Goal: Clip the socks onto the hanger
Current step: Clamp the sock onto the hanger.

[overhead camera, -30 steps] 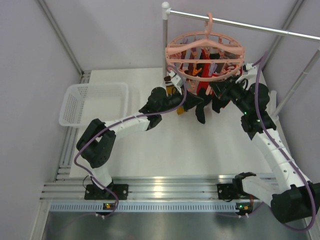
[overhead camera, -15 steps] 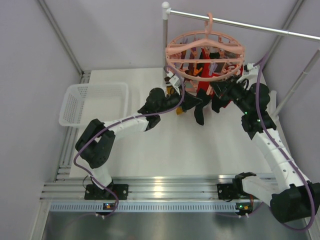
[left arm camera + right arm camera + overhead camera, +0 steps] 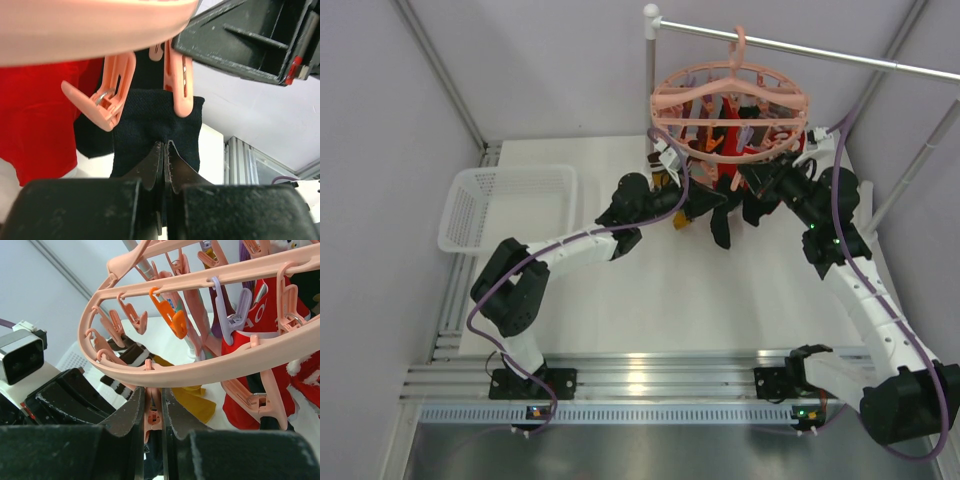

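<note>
The salmon-pink hanger (image 3: pixel 730 108) hangs by its hook from the rail. Red and black socks hang from its clips. My left gripper (image 3: pixel 702 207) is under its near-left rim, shut on a black sock (image 3: pixel 152 122). In the left wrist view the jaws (image 3: pixel 164 146) pinch the sock just below its top edge. A pink clip (image 3: pixel 179 85) overlaps that edge; I cannot tell if it bites. A red sock (image 3: pixel 40 115) hangs to the left. My right gripper (image 3: pixel 752 188) is shut on a pink clip (image 3: pixel 153 412) hanging below the hanger ring (image 3: pixel 210 371).
A white mesh basket (image 3: pixel 505 205) stands at the table's back left. The rail (image 3: pixel 820 52) and its upright pole (image 3: pixel 650 90) stand at the back. An orange clip (image 3: pixel 170 315), a purple clip (image 3: pixel 227 305), a yellow sock (image 3: pixel 197 402) and a striped sock (image 3: pixel 127 357) hang near the right gripper.
My left gripper has shifted slightly up toward the hanger with the black sock. The right gripper has stayed at the clip.
</note>
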Controlling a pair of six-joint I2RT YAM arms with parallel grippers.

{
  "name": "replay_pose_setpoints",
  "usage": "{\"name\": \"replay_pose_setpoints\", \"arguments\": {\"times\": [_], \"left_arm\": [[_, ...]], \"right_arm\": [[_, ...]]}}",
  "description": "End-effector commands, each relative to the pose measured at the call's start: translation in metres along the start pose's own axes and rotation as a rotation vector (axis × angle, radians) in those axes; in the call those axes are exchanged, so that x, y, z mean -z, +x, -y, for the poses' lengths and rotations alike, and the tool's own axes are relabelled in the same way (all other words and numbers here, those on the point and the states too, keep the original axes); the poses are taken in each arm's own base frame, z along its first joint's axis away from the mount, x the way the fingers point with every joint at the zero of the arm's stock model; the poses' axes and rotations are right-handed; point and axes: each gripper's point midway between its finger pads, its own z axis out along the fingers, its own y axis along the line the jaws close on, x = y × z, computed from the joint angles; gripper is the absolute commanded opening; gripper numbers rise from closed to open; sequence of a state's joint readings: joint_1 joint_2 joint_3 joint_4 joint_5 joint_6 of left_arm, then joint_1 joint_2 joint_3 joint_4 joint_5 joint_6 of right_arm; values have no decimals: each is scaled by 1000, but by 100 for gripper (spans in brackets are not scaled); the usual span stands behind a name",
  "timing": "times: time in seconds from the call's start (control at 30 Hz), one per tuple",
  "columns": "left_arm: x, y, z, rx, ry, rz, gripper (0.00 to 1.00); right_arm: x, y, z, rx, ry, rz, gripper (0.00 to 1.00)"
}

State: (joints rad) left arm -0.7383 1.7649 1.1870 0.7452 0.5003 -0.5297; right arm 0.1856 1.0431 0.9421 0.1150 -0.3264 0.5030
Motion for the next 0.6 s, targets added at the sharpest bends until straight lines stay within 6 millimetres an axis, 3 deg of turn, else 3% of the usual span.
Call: {"name": "replay_pose_setpoints", "arguments": {"times": [0.0, 0.4, 0.57], "left_arm": [[-6, -43, 21, -67, 66, 111, 0], [-16, -47, 18, -76, 81, 120, 0], [-16, -43, 18, -73, 90, 108, 0]], "right_arm": [[-2, -11, -1, -1, -14, 31, 0], [-5, -13, -2, -5, -20, 20, 1], [-6, -14, -3, -7, -23, 12, 30]]}}
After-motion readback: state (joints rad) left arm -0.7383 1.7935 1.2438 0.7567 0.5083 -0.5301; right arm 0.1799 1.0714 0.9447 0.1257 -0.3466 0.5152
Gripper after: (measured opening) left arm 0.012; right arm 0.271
